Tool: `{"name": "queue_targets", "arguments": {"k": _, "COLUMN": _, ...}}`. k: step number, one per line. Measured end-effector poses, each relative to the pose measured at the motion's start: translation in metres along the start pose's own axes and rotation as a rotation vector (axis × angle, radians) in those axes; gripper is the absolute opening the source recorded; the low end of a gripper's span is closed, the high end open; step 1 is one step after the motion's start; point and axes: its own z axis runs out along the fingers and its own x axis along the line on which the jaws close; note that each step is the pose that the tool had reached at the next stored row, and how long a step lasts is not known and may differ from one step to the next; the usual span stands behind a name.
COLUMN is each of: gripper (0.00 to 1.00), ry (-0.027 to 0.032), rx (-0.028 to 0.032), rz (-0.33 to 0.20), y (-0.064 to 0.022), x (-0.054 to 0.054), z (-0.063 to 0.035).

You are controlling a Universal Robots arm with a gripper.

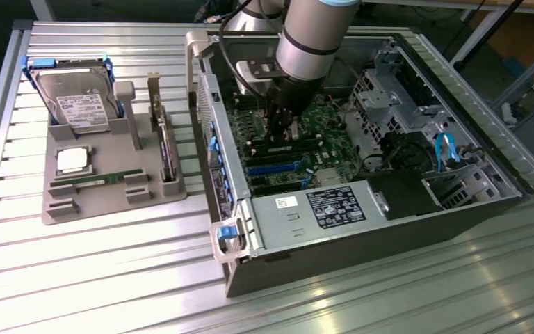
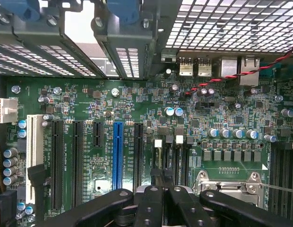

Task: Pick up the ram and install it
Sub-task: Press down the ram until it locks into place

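Seating stage reached, lock unconfirmed

Hanging inside the case, the gripper is clenched tight over the slots just beneath its tips. A thin dark edge there looks like the ram, standing in the slot right under the fingers; whether they pinch it or press on it, I cannot tell. Pickup seems done; full seating is unproven. The other ram lies well away from the tool, on the tray
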Motion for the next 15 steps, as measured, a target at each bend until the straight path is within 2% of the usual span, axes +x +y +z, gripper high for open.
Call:
{"name": "queue_targets", "arguments": {"k": 7, "gripper": 0.1, "ry": -0.0013, "rx": 0.0008, "rz": 0.0, "y": -0.0001, "x": 0.0, "z": -0.0013}}
{"name": "queue_targets", "arguments": {"k": 15, "gripper": 0.1, "ry": 0.0, "rx": 0.0, "rz": 0.0, "y": 0.0005, "x": 0.0, "z": -0.016}}
